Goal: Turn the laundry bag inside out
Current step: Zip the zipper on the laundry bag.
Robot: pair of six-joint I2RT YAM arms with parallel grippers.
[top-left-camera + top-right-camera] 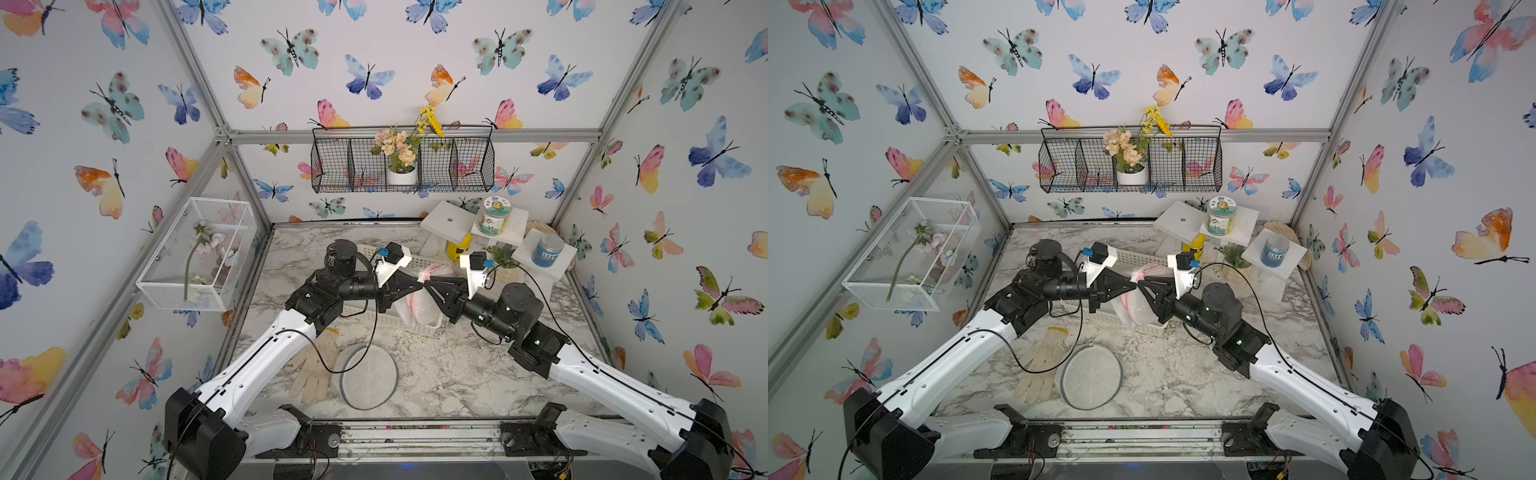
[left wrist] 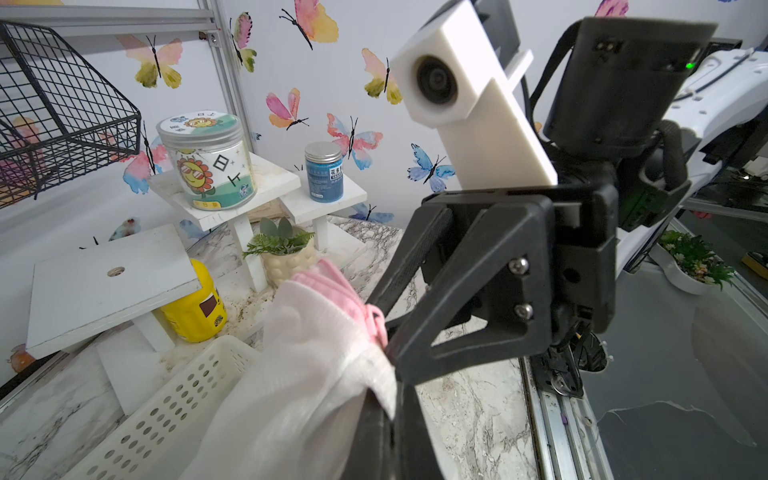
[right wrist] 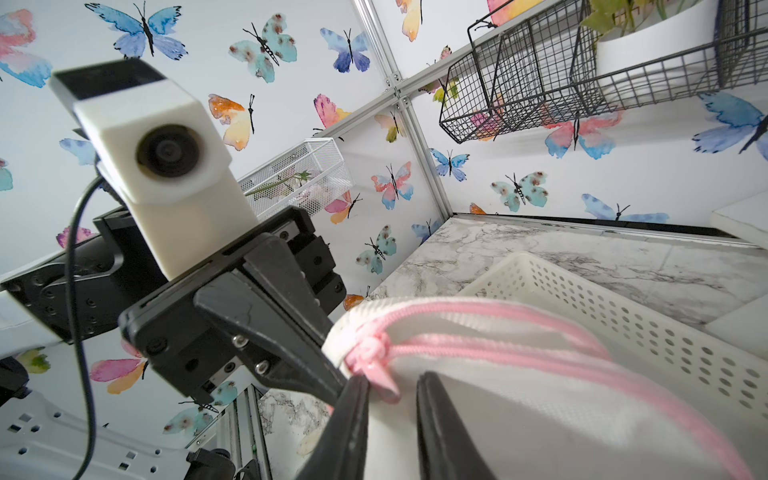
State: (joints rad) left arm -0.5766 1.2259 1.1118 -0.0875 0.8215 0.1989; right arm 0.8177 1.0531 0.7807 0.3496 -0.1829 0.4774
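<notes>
My left tool is pressed together on the mesh laundry bag, lifted over the white perforated basket mid marble worktop. My right tool is narrowly spread at its pink zip. Butterfly wallpaper covers 3 walls.

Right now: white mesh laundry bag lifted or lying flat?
Lifted: white mesh laundry bag hangs from left gripper's shut jaws, over white perforated basket.
</notes>
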